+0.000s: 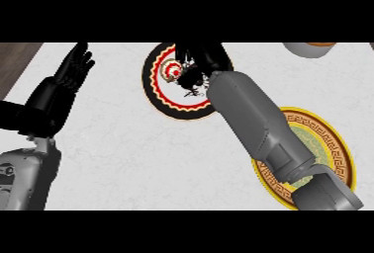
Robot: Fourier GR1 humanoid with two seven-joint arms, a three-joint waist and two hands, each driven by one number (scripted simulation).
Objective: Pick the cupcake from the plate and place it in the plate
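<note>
The right hand (199,62) is down over the black plate with the red and cream rim (157,91), fingers curled, though whether they pinch the cupcake cannot be told, for the hand hides it. Behind its forearm lies the yellow-rimmed plate (343,153). Far to its left, the left hand (73,66) rests with fingers straight and pressed together.
</note>
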